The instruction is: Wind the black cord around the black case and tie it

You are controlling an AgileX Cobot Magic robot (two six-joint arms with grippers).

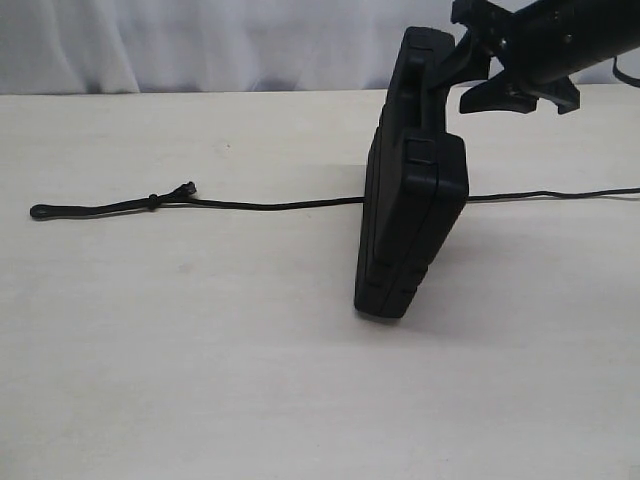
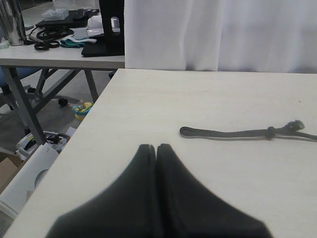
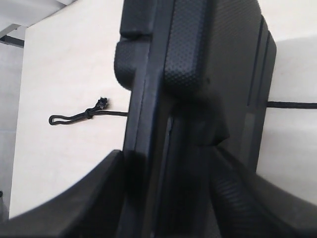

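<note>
The black case [image 1: 410, 200] stands on edge on the table, leaning slightly, its lower corner on the tabletop. My right gripper [image 1: 445, 72] comes in from the upper right and touches the case near its top with one finger, part open and not gripping it. In the right wrist view the case [image 3: 198, 74] fills the middle of the picture. The black cord [image 1: 270, 204] lies straight across the table, with its knot and looped end at the left, and its middle is hidden behind the case. My left gripper [image 2: 156, 147] is shut and empty, hovering short of the cord's end [image 2: 233, 132].
The light tabletop [image 1: 200, 350] ends at a white curtain [image 1: 200, 40] at the back. In the left wrist view, the table's edge [image 2: 94, 109] drops to a floor with clutter, and a second table [image 2: 59, 54] carries equipment.
</note>
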